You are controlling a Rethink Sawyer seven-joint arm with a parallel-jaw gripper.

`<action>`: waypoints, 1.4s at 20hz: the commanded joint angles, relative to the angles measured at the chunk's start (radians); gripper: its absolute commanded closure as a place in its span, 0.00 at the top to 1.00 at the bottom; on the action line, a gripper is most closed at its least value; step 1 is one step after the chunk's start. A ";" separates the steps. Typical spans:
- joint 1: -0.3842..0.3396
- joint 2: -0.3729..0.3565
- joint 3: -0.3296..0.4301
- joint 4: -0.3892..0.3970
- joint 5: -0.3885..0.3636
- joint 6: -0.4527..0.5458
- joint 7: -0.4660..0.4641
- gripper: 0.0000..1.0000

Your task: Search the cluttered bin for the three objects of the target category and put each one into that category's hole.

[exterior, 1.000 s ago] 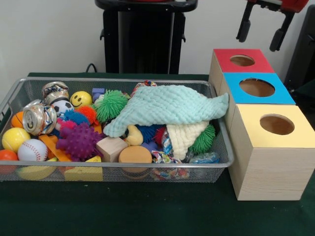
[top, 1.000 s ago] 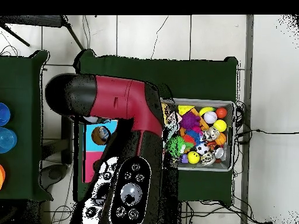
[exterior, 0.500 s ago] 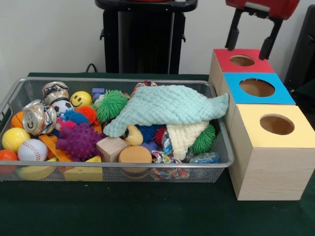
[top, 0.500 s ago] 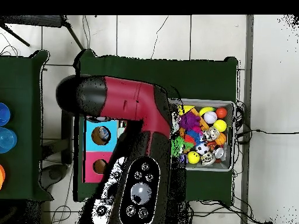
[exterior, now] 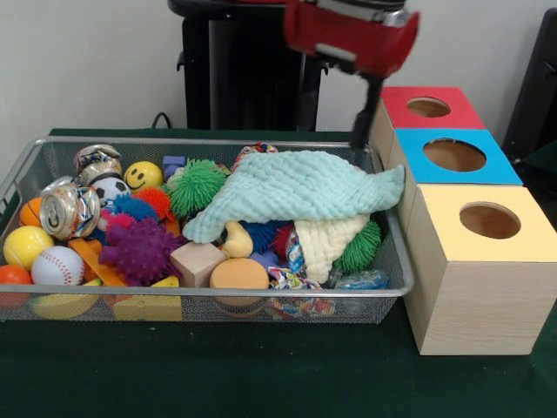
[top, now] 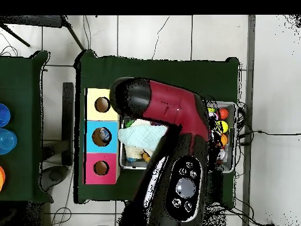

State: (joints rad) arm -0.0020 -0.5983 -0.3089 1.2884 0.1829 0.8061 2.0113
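Front view: wire bin (exterior: 26,174) full at frame left-centre, mint cloth (exterior: 296,187) draped over toys. Target category unclear; sorting judged barely begun. Pincer (exterior: 361,122) above bin's front right corner, beside yellow box; opening cannot tell, holds nothing visible.

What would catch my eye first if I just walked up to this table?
Probably the wire bin crammed with bright toys, with a pale mint cloth draped over its right half and a spiky purple ball near the front left. Right of it stand three wooden boxes topped red, blue and yellow, each with a round hole. The red robot arm reaches across the bin to its front edge.
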 commanded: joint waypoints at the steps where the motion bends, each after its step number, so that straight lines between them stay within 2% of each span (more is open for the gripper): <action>1: -0.124 0.074 0.179 0.162 -0.087 -0.202 -0.113 1.00; 5: -0.150 0.089 0.206 0.159 -0.105 -0.241 -0.088 1.00; 17: -0.135 0.104 0.206 0.110 -0.146 -0.202 -0.018 1.00; 23: -0.167 0.091 0.267 0.097 -0.144 -0.187 -0.060 1.00; 28: -0.172 0.112 0.291 0.034 -0.145 -0.146 -0.069 1.00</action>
State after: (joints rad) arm -0.1393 -0.5243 -0.1680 1.3353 0.0681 0.6009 2.0113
